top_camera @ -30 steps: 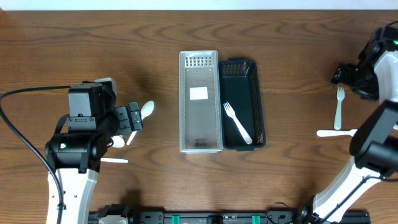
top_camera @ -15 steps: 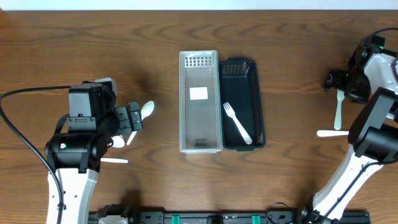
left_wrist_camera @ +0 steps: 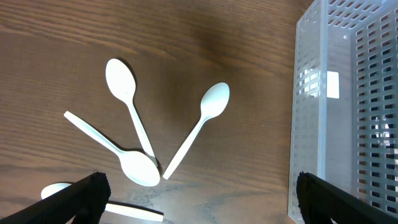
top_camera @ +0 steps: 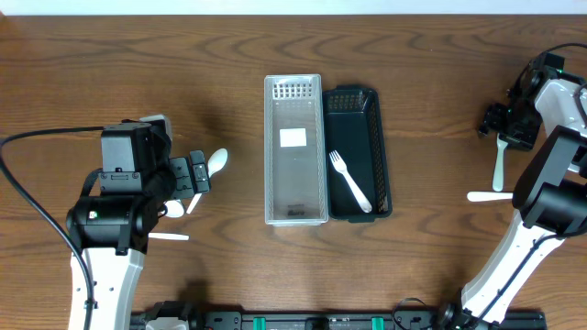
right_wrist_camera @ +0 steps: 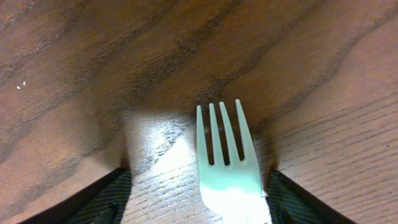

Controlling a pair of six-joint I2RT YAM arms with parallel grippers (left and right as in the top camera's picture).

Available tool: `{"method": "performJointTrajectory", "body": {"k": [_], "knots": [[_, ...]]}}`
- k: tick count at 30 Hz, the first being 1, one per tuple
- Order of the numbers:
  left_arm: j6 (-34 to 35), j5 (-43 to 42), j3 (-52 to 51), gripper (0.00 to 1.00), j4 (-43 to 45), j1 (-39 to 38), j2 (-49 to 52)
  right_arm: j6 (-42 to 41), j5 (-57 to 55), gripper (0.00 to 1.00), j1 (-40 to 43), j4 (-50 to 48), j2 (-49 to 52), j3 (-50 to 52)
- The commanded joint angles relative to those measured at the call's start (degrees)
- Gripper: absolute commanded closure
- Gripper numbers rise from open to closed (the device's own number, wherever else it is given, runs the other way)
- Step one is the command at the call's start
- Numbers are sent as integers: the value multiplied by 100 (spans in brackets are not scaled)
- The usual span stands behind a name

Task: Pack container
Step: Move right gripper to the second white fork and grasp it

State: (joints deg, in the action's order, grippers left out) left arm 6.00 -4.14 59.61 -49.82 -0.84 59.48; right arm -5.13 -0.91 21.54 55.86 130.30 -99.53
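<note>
Your right gripper (right_wrist_camera: 200,198) is partly open and closing astride the white fork (right_wrist_camera: 225,174) by the right edge of the worktop (top_camera: 138,55), holding nothing as far as you can tell, so close off-centre and that fork may skid or pivot, far from the black tray (top_camera: 378,137) mid-worktop.

Bright even overhead light, glare patch on table (right_wrist_camera: 155,149), edges perhaps soft

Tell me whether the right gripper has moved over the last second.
Yes. Overhead, the right gripper has shifted left and slightly down the image, over the head of the white plastic fork, which stayed put.
</note>
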Motion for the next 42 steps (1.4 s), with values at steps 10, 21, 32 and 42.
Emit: {"method": "performJointTrajectory", "body": {"k": [10,21,32,42], "knots": [[-33,7,103,2,-28,24,-7,50,-15,59,31,-35,374,81],[-33,7,103,2,-28,24,-7,44,-11,82,24,-31,361,79],[-33,7,103,2,-28,24,-7,-120,597,80,-417,354,-857,-164],[-31,7,103,2,-28,24,-7,-820,590,79,-2516,750,-2846,-184]]}}
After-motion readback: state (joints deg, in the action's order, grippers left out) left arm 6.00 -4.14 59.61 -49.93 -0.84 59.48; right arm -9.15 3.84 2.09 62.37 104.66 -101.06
